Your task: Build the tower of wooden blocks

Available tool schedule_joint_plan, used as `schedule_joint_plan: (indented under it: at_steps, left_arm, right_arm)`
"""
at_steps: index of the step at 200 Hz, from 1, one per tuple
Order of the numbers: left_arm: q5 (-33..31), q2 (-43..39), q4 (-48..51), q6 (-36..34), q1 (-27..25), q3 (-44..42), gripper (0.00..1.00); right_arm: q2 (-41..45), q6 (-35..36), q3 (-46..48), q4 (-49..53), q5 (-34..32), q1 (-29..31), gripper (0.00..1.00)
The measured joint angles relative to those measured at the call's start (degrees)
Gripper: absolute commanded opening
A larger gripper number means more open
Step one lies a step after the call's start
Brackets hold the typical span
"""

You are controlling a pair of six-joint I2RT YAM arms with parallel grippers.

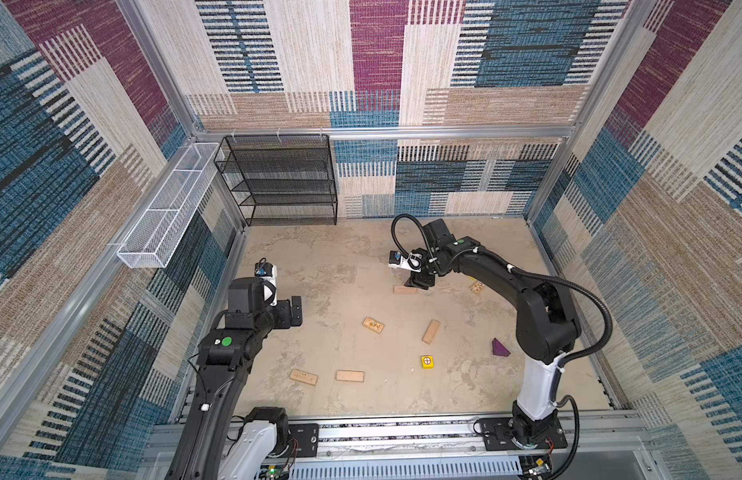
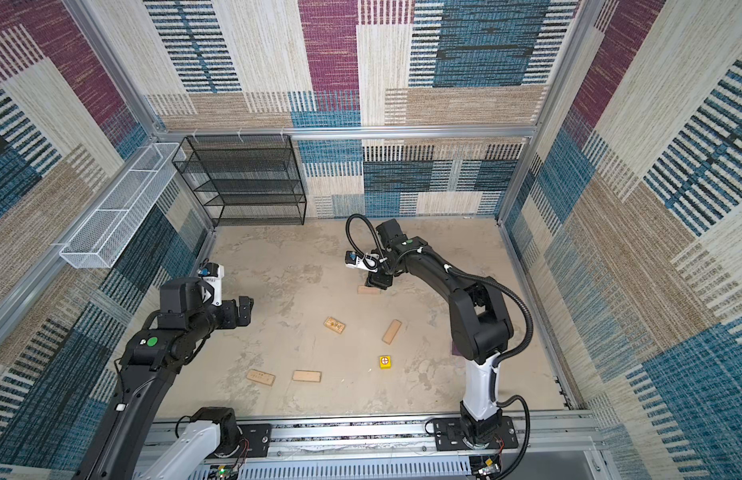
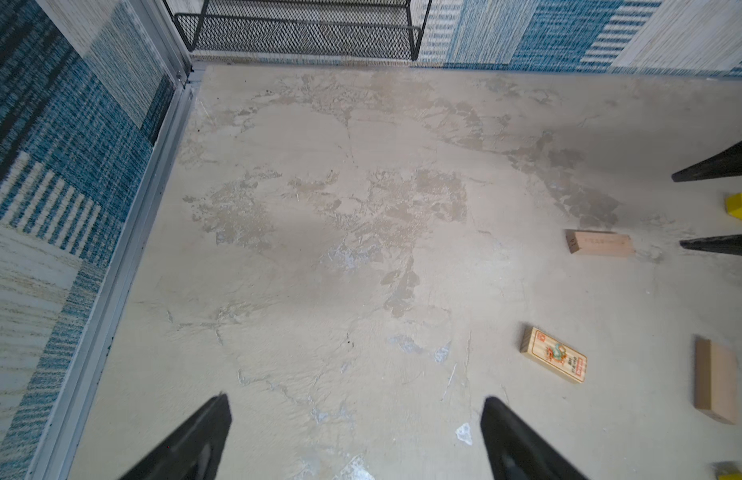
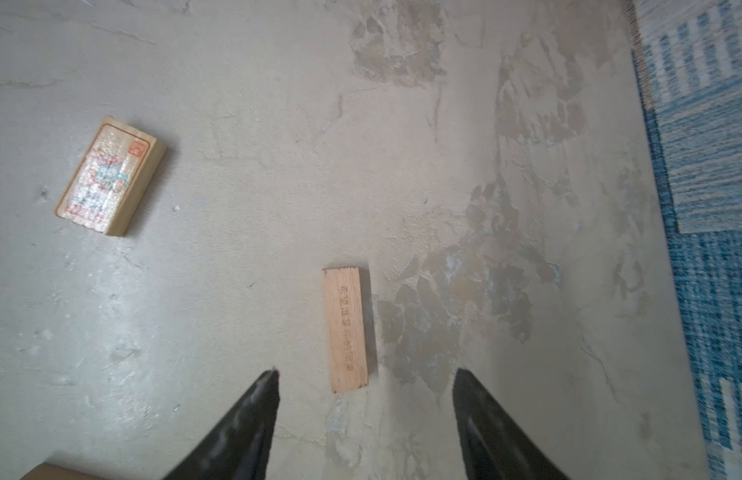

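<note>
Several tan planks lie singly on the floor, and no tower is in view. My right gripper (image 1: 417, 284) (image 4: 366, 372) is open and low over the near end of a plain plank (image 1: 404, 289) (image 4: 346, 328), which lies just ahead of the tips. A printed plank (image 1: 373, 325) (image 4: 111, 176), a plain one (image 1: 431, 331) and two front planks (image 1: 304, 377) (image 1: 349, 376) lie apart. One yellow cube (image 1: 427, 362) sits front right, another (image 3: 741, 205) beyond the right arm. The purple wedge (image 1: 500, 348) lies by that arm. My left gripper (image 1: 292, 313) (image 3: 356, 398) hangs open and empty at the left.
A black mesh shelf (image 1: 277, 178) stands at the back left corner. A white wire basket (image 1: 165, 216) hangs on the left wall. Patterned walls enclose the floor on three sides, and the arms' mounting rail (image 1: 402, 432) runs along the front.
</note>
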State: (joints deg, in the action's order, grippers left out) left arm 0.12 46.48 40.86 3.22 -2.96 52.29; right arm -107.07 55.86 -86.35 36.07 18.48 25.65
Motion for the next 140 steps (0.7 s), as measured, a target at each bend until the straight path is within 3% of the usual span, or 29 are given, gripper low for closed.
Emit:
schedule_joint_plan:
  at_steps: [38, 67, 83, 104, 140]
  left_arm:
    - [9.4, 0.3, -2.5, 1.5, -0.1, 1.4, 0.92]
    - [18.6, 5.7, -6.5, 4.2, -1.7, 5.6, 0.90]
    - [21.0, 9.1, -8.2, 4.7, -6.2, 9.5, 0.91]
    - [21.2, 14.6, -11.1, 3.5, -16.3, 16.3, 0.91]
    - [22.4, 24.7, -15.6, -2.8, -27.5, 22.0, 0.91]
  right_arm:
    - [11.9, -7.5, 8.6, -8.0, 1.6, 0.0, 0.70]
    - [17.1, -20.4, 11.9, -14.2, 1.8, 0.0, 0.71]
    - [18.4, -28.4, 12.9, -16.1, -0.3, 0.0, 0.70]
    - [20.3, -37.7, 15.5, -16.5, -2.2, 0.0, 0.68]
    - [28.5, -45.3, 27.5, -16.2, -5.6, 0.0, 0.71]
